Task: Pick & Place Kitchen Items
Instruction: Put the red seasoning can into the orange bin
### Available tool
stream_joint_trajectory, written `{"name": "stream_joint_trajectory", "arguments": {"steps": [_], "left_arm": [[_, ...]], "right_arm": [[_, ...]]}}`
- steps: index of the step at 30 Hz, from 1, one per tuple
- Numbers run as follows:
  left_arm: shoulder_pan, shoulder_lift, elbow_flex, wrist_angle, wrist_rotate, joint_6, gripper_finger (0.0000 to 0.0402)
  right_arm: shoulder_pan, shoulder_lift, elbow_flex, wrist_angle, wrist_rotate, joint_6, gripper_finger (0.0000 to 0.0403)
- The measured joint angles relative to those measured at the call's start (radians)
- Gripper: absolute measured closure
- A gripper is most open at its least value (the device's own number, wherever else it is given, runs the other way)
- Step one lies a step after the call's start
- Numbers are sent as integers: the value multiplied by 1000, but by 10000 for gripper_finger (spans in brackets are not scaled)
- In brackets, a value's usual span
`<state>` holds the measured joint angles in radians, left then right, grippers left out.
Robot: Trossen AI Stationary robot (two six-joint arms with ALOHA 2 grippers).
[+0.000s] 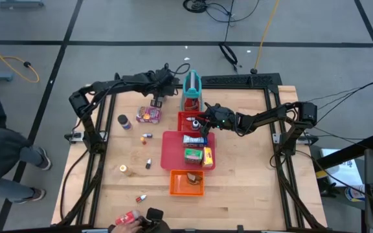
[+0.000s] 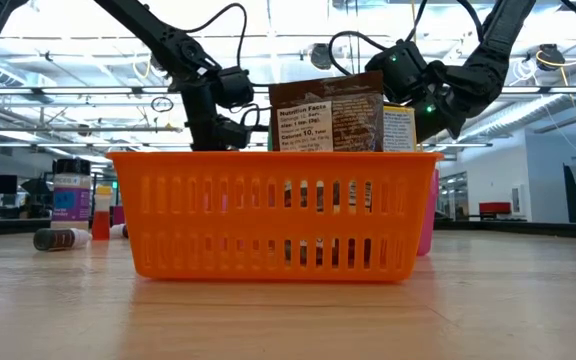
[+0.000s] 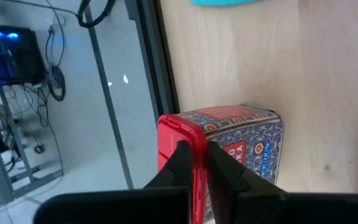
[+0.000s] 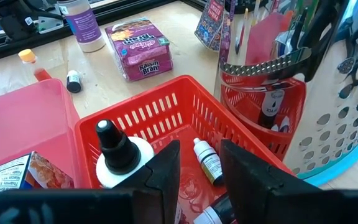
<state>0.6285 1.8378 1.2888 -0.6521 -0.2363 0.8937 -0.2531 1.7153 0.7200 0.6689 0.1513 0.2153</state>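
Starting at the near table (image 1: 238, 194) edge: person's hand (image 1: 127, 220) with a red item, small red-capped bottle (image 1: 141, 197) just beyond. Next up, orange basket (image 1: 187, 182) holding a brown nutrition-label packet (image 2: 326, 112), upright and filling the low view. Left of that on bare wood: tan cylinder (image 1: 125, 169), small dark bottle (image 1: 148, 164), another tiny bottle (image 1: 146, 137). Centre: red flat tray (image 1: 173, 152) with blue-white box (image 1: 193, 139), green box (image 1: 193, 155) and yellow box (image 1: 208, 156) side by side along its right part. Beyond it, red basket (image 4: 166, 118) with a black-capped white bottle (image 4: 118, 152) and a small dropper bottle (image 4: 207, 160) lying inside. Right end effector (image 4: 199, 163) hovering over that basket, fingers parted, nothing between them. Further left: dark purple can (image 1: 124, 122) upright, pink-purple Raisin Bran packet (image 1: 149, 114) lying flat. Far edge: teal stand (image 1: 192, 90) upright, just behind the red basket. Left end effector (image 3: 198, 163) at the far table edge left of the stand, clamped shut on the red lid edge of a red patterned box (image 3: 241, 146) resting on the table.
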Motion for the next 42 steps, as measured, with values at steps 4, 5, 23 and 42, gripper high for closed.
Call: {"name": "stream_joint_trajectory", "arguments": {"steps": [4, 5, 23, 42], "left_arm": [[-9, 0, -1, -3, -26, -23, 395], [-10, -3, -2, -4, -33, -27, 395], [-66, -129, -8, -81, -31, -93, 395], [9, -134, -4, -179, 87, -615, 384]], "right_arm": [[0, 0, 0, 0, 0, 0, 298], [0, 0, 0, 0, 0, 0, 298], [0, 0, 0, 0, 0, 0, 298], [0, 0, 0, -15, 0, 7, 298]]}}
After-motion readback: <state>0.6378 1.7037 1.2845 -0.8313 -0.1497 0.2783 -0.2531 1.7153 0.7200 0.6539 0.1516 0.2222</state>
